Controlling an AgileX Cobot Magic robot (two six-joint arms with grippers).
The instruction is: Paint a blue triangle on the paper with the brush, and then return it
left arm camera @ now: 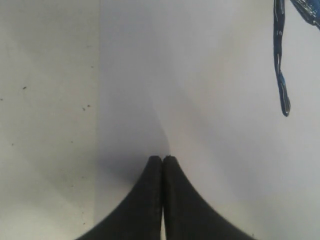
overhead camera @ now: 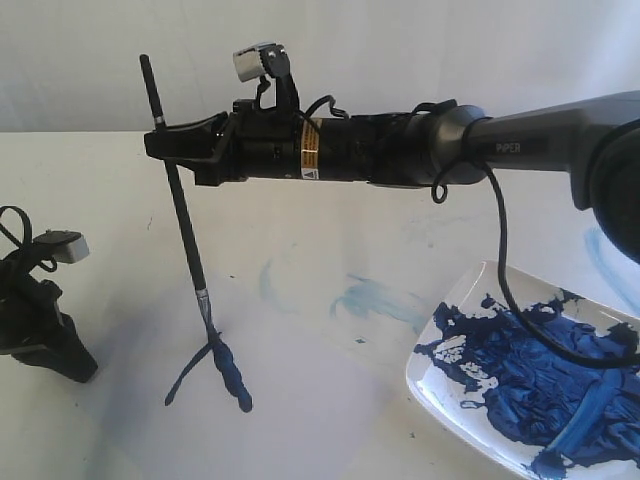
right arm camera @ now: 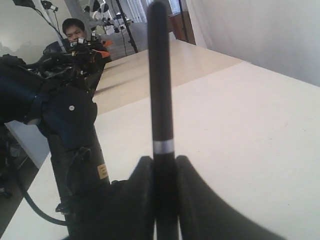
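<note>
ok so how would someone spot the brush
A long black arm stretches in from the right above the cream table. Its right gripper clamps the brush, nearly upright, tip on dark-blue strokes. It is the only thin black stick here, with a silver band near the bristles.

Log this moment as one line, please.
right gripper: shut on brush; tip on paper; blue triangle: two strokes; left gripper: shut

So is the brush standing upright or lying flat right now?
Nearly upright: the right gripper clamps the brush, tip down on the paper.
</note>
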